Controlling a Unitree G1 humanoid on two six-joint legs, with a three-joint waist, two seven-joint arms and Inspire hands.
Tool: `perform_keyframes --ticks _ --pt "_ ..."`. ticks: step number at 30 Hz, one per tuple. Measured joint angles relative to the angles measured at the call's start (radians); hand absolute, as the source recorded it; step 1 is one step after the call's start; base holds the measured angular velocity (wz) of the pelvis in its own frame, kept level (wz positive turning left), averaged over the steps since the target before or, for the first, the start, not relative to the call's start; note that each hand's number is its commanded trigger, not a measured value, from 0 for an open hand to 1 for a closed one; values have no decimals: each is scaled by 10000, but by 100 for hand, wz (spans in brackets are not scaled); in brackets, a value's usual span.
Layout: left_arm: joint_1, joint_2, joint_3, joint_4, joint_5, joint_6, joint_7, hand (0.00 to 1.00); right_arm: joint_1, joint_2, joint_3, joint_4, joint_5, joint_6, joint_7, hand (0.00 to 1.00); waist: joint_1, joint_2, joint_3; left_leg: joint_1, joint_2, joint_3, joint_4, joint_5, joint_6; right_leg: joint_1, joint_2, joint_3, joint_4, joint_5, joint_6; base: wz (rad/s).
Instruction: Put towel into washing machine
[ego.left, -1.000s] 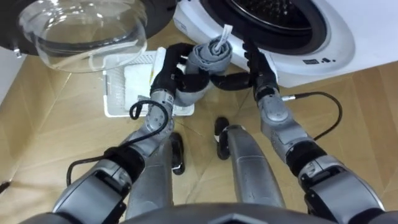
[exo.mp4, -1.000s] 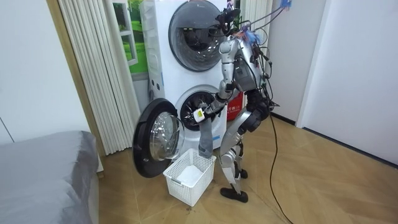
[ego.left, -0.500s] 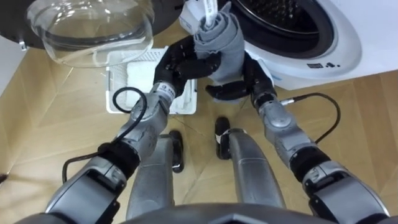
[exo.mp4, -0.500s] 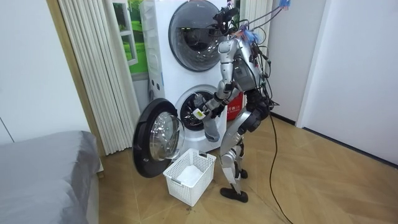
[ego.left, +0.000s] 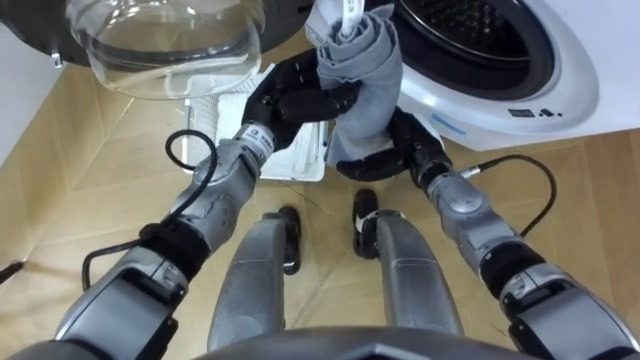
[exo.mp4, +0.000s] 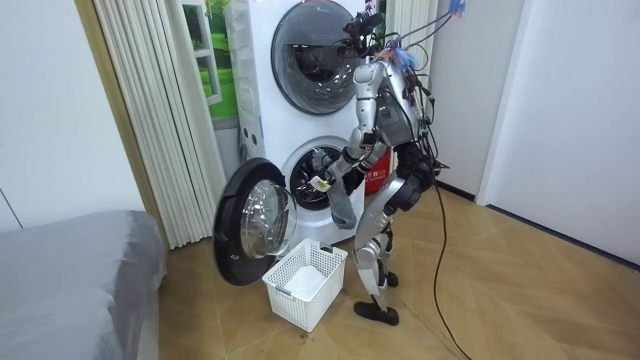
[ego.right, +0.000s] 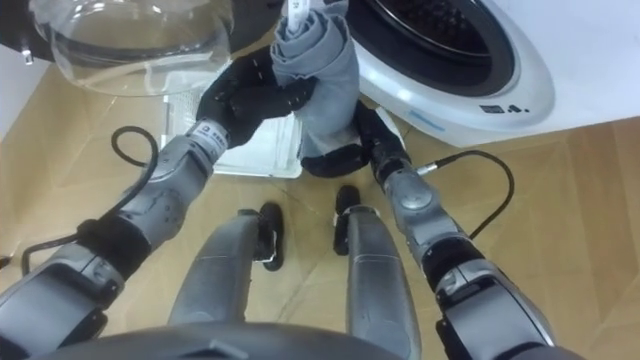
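Standing upright on the wooden floor (exo.mp4: 500, 300), close before a white washing machine (ego.left: 545, 70) stacked beneath a second front-loader (exo.mp4: 310, 45). Facing the open drum mouth (ego.left: 470, 25), lying at 1 o'clock in the eye views and showing its dark perforated wall.

Standing well apart from a grey bed (exo.mp4: 70, 270) at 8 o'clock of the room view, with pale vertical slats (exo.mp4: 150, 110) hanging at 10 o'clock beside the machine.

Looking down past the round door (ego.left: 170, 45), swung wide open at 11 o'clock and showing its clear glass bowl.

Standing just beside a white slatted basket (ego.left: 300, 160), resting on the floor under the door's edge, at 11 o'clock from the feet.

Holding a grey towel (ego.left: 365, 75) bunched into a thick roll at 12 o'clock, just before the 9 o'clock edge of the drum mouth, outside the drum and not yet in it. Letting its lower end hang down in front of the machine in the room view (exo.mp4: 342, 205).

Clenching the left hand (ego.left: 295, 100) on the towel's upper part from 9 o'clock, dark fingers wrapping the cloth.

Holding the right hand (ego.left: 385, 160) open at 6 o'clock of the roll, fingers not closed round the hanging lower end.

Showing a small white label (ego.left: 345, 12) sticking up from the towel's top at 12 o'clock.
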Motion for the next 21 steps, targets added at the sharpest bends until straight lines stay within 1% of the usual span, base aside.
perform_keyframes --ticks 2,4,6,7,8,10,12,15,17,19,20,21 --pt "-3 -4 -11 5 -327 162 -178 100 -16 -41 -22 8 -234 80 -4 100 -25 10 6 -20 -15 -19 -1 0 1 -2 -31 -58 -7 -1 0 6" --pt "-1 -9 -88 37 -765 334 -524 100 -119 -124 -34 9 -292 299 -5 100 -65 31 10 -55 -40 -27 -1 3 3 -4 -113 -221 6 -11 -13 7" --pt "-1 -10 -176 37 -965 479 -642 100 -172 -143 -35 9 -307 451 -6 100 -69 31 9 -64 -44 -26 2 3 4 -4 -127 -238 -1 -17 -14 0" --pt "-1 -10 -190 37 -1207 614 -737 100 -196 -142 -35 9 -308 508 -6 100 -74 34 9 -78 -41 -25 11 2 4 -4 -134 -260 -5 -17 -15 0" --pt "-1 -10 -192 38 -1328 673 -780 100 -203 -143 -39 9 -309 524 -6 100 -80 34 9 -82 -41 -25 11 3 5 -4 -139 -269 -7 -17 -15 0" --pt "-2 -6 -181 137 -1855 827 -939 100 -290 -136 -62 9 -308 722 25 100 -122 36 9 -81 -41 -23 9 5 9 -4 -144 -271 -8 -17 -15 0" --pt "-2 4 -173 146 -2046 922 -950 100 -295 -145 -88 9 -308 740 115 100 -130 36 9 -81 -38 -24 7 5 9 -4 -143 -277 -9 -17 -15 0" --pt "-2 9 -153 166 -2396 1095 -963 100 -332 -135 -146 -2 -297 902 189 100 -151 40 10 -103 -35 -14 4 5 9 -39 -143 -267 0 -17 -15 0" --pt "-2 9 -106 173 -2426 1124 -963 100 -337 -129 -203 -5 -298 940 201 100 -151 39 10 -140 -36 7 4 5 9 -99 -143 -242 18 -17 -15 -2" --pt "-1 10 -22 179 -2518 1227 -971 100 -347 -107 -237 -17 -289 976 201 100 -180 39 9 -206 -36 44 2 6 10 -202 -141 -208 44 -17 -15 -4" --pt "-1 12 -12 189 -2548 1253 -971 88 -351 -92 -269 -22 -291 1010 200 100 -189 39 9 -210 -37 45 -3 6 10 -206 -141 -207 43 -17 -15 0" --pt "-1 10 -3 205 -2582 1312 -971 0 -348 -65 -384 -21 -296 1077 196 100 -198 39 9 -211 -31 43 -17 6 9 -205 -130 -210 18 -15 -17 0"
